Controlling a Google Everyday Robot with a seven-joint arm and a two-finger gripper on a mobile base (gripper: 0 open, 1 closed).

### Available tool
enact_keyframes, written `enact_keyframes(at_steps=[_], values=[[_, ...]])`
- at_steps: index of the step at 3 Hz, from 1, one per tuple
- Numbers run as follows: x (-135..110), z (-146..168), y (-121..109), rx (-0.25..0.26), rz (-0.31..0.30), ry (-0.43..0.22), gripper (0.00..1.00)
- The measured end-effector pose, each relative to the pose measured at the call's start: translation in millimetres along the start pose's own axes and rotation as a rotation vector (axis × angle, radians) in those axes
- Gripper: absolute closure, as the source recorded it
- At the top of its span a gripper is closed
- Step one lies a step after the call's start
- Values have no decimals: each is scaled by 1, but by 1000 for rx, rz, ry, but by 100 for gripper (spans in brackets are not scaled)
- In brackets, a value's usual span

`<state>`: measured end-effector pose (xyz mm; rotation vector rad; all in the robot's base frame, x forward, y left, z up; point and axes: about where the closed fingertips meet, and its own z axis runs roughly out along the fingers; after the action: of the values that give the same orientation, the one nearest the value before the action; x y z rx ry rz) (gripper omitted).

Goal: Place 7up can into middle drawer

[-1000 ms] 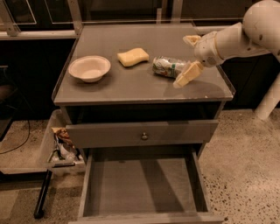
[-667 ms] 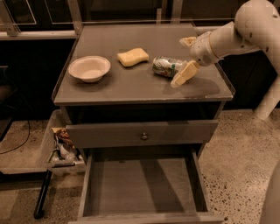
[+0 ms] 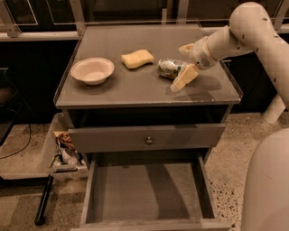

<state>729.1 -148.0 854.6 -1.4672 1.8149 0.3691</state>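
Grey cabinet [image 3: 135, 88] stands on speckled floor [image 3: 239, 149], dark glass panels [image 3: 122, 9] behind.

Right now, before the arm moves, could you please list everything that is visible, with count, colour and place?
7up can: one, silvery with green, lying on the cabinet top, right of the sponge
sponge: one, yellow, cabinet top, middle
bowl: one, pale, cabinet top, left
cabinet top: one, grey
drawer front: one, grey with round knob, below the top
middle drawer: one, grey, pulled open, floor bare
bin: one, pale, on the floor left of the cabinet, holding clutter
gripper: one, cream fingers open either side of the can
arm: one, white, from the right
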Motion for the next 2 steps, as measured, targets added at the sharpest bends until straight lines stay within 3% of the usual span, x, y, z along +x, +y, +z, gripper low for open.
enact_keyframes(at_steps=[1,2], values=[[0,2,0,-9,5,0,14],[0,2,0,-10,5,0,37]])
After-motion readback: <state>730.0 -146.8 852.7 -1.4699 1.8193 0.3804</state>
